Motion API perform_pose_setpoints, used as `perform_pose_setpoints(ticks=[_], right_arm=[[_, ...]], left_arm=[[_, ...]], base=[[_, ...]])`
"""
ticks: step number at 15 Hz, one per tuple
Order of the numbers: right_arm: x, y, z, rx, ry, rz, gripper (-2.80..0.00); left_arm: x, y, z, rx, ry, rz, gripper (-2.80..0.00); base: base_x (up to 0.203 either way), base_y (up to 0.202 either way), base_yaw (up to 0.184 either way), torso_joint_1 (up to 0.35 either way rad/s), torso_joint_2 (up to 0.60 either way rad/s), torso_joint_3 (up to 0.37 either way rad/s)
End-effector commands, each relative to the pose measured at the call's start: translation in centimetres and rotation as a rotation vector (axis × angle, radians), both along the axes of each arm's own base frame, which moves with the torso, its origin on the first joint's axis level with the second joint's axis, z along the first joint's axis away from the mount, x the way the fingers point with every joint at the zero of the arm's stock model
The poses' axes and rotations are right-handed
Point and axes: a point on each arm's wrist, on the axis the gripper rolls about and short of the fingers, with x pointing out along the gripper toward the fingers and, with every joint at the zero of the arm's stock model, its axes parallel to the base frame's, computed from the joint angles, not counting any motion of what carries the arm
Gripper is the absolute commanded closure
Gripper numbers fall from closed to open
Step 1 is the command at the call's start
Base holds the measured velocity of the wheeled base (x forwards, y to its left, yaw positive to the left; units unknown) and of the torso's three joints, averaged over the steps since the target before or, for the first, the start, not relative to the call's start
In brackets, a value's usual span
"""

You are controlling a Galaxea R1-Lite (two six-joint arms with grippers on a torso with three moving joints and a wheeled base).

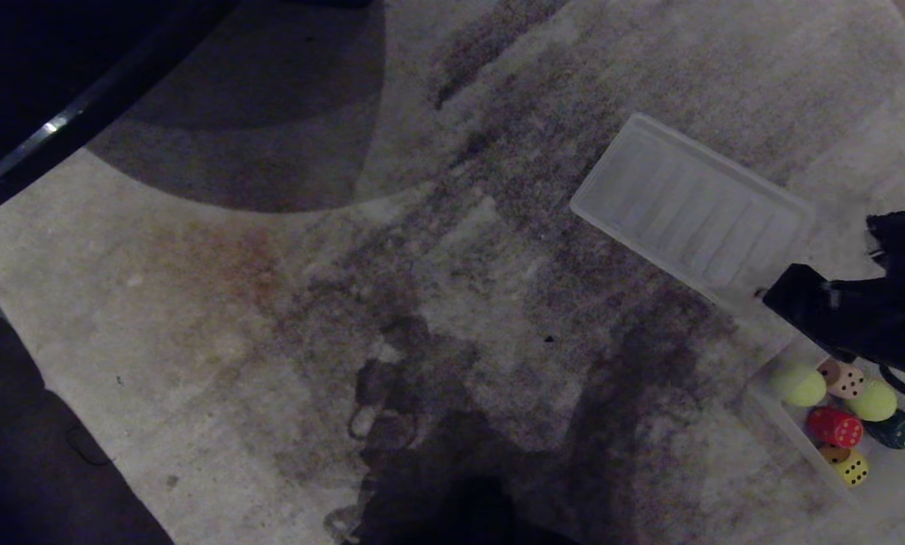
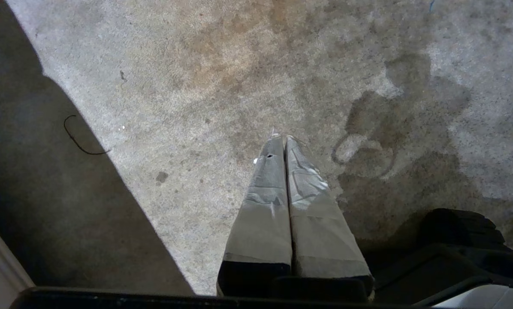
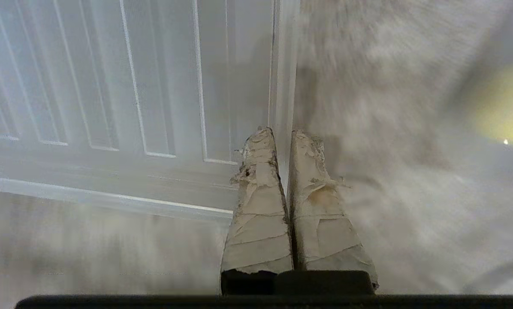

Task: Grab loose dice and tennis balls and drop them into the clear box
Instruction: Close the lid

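The clear box (image 1: pixel 789 435) lies on the carpet at the lower right. Inside it are two tennis balls (image 1: pixel 799 384) (image 1: pixel 872 400) and the dice: beige (image 1: pixel 842 378), red (image 1: pixel 835 426), dark green (image 1: pixel 897 430) and yellow (image 1: pixel 848 465). My right gripper (image 1: pixel 770 294) hangs just beyond the box's far end, by the corner of the ribbed panel. In the right wrist view it (image 3: pixel 282 131) is shut on the panel's edge, and a yellow-green blur (image 3: pixel 503 111) shows off to one side. My left gripper (image 2: pixel 281 137) is shut and empty above bare carpet.
A flat ribbed translucent white panel (image 1: pixel 691 208) is held by my right gripper above the carpet beyond the box. The mottled grey carpet (image 1: pixel 346 303) fills the middle and left. A dark floor strip and a dark ledge (image 1: pixel 51 125) border it at the far left.
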Motion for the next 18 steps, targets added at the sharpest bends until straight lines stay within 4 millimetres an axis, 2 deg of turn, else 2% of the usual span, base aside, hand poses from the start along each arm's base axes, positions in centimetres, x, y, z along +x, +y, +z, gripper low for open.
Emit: perform_pose_setpoints(ticks=[1, 3, 5, 8, 11, 15, 18], right_arm=[[-8.9, 0.0, 3.5, -0.065, -0.131, 0.06, 0.0], [-14.6, -0.2, 2.8, -0.13, -0.15, 0.1, 0.0], [-19.6, -0.3, 0.9, -0.187, -0.157, 0.122, 0.0], [-24.9, -0.5, -3.1, -0.276, -0.11, 0.14, 0.0], [-27.5, -0.5, -7.2, -0.368, -0.025, 0.149, 0.0], [-28.1, -0.5, -9.9, -0.433, -0.008, 0.195, 0.0], [-28.9, -0.5, -10.7, -0.488, -0.11, 0.198, 0.0]], left_arm=[[0.0, 0.0, 0.0, -0.001, 0.003, 0.001, 0.0], [0.0, 0.0, 0.0, -0.001, 0.003, 0.001, 0.0], [0.0, 0.0, 0.0, -0.001, 0.003, 0.001, 0.0], [0.0, 0.0, 0.0, -0.001, 0.003, 0.001, 0.0], [0.0, 0.0, 0.0, -0.001, 0.003, 0.001, 0.0], [0.0, 0.0, 0.0, -0.001, 0.003, 0.001, 0.0], [0.0, 0.0, 0.0, -0.001, 0.003, 0.001, 0.0]], base=[[0.0, 0.0, 0.0, 0.0, 0.0, 0.0], [0.0, 0.0, 0.0, 0.0, 0.0, 0.0], [0.0, 0.0, 0.0, 0.0, 0.0, 0.0], [0.0, 0.0, 0.0, 0.0, 0.0, 0.0], [0.0, 0.0, 0.0, 0.0, 0.0, 0.0], [0.0, 0.0, 0.0, 0.0, 0.0, 0.0], [0.0, 0.0, 0.0, 0.0, 0.0, 0.0]])
